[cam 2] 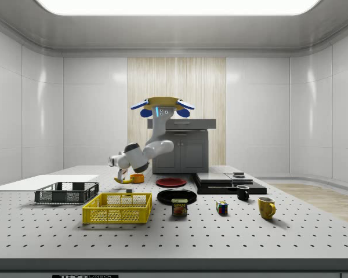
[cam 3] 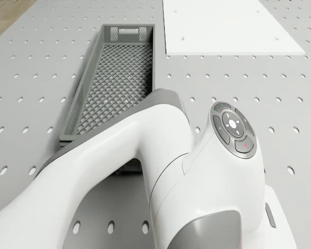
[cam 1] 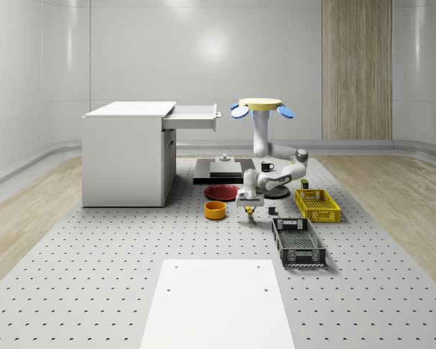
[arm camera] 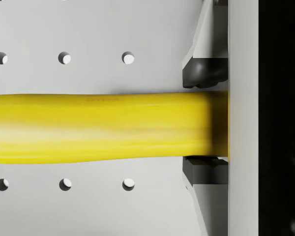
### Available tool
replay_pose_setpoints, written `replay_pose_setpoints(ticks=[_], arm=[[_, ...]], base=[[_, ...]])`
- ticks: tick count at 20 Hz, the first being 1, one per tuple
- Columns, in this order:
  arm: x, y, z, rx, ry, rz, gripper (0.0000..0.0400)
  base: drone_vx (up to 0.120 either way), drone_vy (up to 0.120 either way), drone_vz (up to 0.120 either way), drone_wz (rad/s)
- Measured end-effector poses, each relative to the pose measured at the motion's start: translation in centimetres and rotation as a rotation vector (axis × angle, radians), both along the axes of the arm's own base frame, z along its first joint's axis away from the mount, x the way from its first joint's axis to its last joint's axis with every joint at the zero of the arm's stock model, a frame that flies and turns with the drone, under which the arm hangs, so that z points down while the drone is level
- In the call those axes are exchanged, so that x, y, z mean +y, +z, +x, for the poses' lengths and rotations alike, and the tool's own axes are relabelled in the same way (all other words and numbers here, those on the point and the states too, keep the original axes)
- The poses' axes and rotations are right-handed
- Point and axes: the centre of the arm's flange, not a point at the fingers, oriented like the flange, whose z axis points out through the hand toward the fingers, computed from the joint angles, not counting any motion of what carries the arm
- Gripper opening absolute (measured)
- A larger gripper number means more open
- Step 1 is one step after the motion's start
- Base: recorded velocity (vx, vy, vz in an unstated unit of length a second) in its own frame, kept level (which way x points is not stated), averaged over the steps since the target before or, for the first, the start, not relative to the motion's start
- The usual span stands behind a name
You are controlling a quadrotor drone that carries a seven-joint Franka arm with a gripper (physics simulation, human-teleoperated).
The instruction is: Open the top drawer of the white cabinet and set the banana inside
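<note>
A: Banana (arm camera: 103, 128) is pinched between the gripper (arm camera: 205, 123) fingers, low over the table just beside the orange bowl (cam 1: 215, 210). Drone (cam 1: 260, 106) hovers further back, beside the white cabinet (cam 1: 123, 154).

B: Top drawer (cam 1: 194, 117) looks open already, so I'd say it's the carry step. Next: lift above the drawer, then release.

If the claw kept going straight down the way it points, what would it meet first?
The claw already grips the long yellow banana. Straight beyond lies the grey perforated table, probably very near, though depth is unclear.
</note>
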Motion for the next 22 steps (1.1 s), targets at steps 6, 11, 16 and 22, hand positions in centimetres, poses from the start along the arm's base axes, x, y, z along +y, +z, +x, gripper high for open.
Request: replay_pose_setpoints(ticks=[6, 11, 16, 22], arm=[[0.0, -1.9, 0.0, 0.0, 0.008, -0.001, 0.0193], [0.0, -2.5, 0.0, 0.0, 0.01, -0.001, 0.0193], [0.0, -2.7, 0.0, 0.0, 0.011, -0.001, 0.0193], [0.0, -2.7, 0.0, 0.0, 0.012, -0.001, 0.0193]], base=[[0.0, 0.0, 0.12, 0.0], [0.0, 0.0, 0.12, 0.0], [0.0, 0.072, 0.12, 0.0], [0.0, 0.06, 0.12, 0.0]])
